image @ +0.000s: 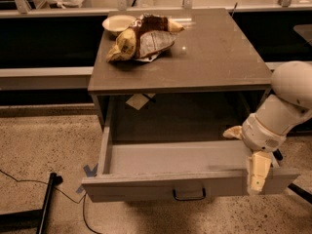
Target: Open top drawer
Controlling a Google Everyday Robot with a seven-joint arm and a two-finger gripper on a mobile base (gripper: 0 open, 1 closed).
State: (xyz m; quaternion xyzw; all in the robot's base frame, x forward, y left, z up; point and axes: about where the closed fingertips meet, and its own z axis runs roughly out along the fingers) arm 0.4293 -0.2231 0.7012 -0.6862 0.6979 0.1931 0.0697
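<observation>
The top drawer (146, 186) of the grey cabinet stands pulled far out toward me. Its flat grey front has a small dark loop handle (189, 195) at centre, and the grey tray (175, 157) inside looks empty. My gripper (241, 161) is at the drawer's right front corner, on a white arm (287, 106) coming in from the right. It is open. One tan finger (257, 172) hangs down over the top edge of the drawer front, the other (233, 132) points left above the tray. It holds nothing.
On the cabinet top (219, 57) lie crumpled snack bags (141, 40) and a white bowl (118, 23). A paper tag (139, 100) hangs in the open cavity. A black pole (46, 204), a cable and blue tape (90, 172) are on the speckled floor at the left.
</observation>
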